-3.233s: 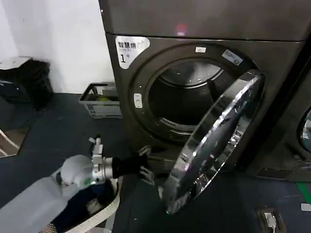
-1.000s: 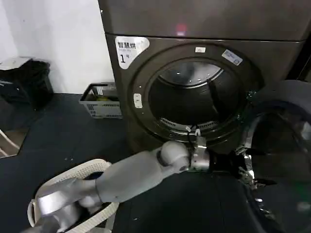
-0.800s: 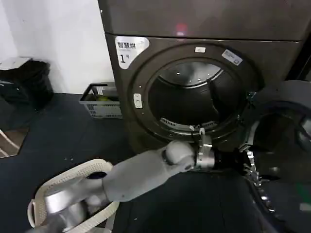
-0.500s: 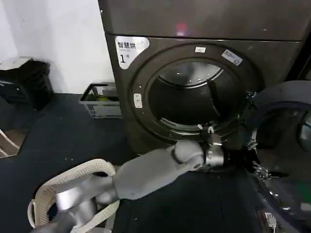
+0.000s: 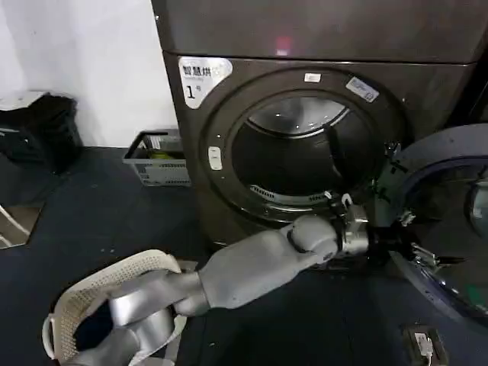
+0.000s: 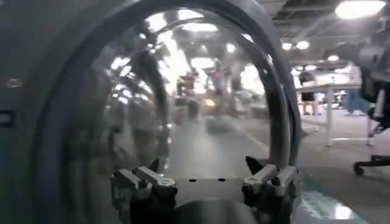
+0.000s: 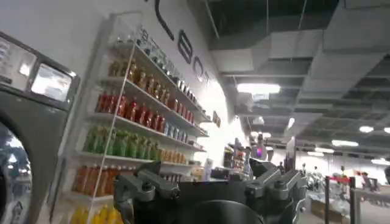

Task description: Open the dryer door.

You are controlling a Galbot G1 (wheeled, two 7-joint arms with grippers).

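The dryer (image 5: 187,152), dark bronze-grey with a white "1" sticker (image 5: 200,76), has its round drum opening (image 5: 297,152) uncovered. The dryer door (image 5: 450,156) is swung far out to the right, grey inner side and dark glass facing me. My left arm reaches across the front of the machine, and my left gripper (image 5: 412,238) sits at the door's near rim. In the left wrist view the left gripper (image 6: 207,173) is open, fingers spread before the door's glass bowl (image 6: 183,91). My right gripper (image 7: 210,178) is open and empty, pointing up and away.
A grey crate (image 5: 156,158) stands on the floor by the white wall, left of the dryer. A white laundry basket (image 5: 99,293) lies at the lower left under my arm. Black bags (image 5: 42,126) sit far left. Shelves of bottles (image 7: 122,103) show beyond the right gripper.
The door has swung from half open to wide open at the right. My left arm has stretched rightward with it, the gripper staying at the door's rim.
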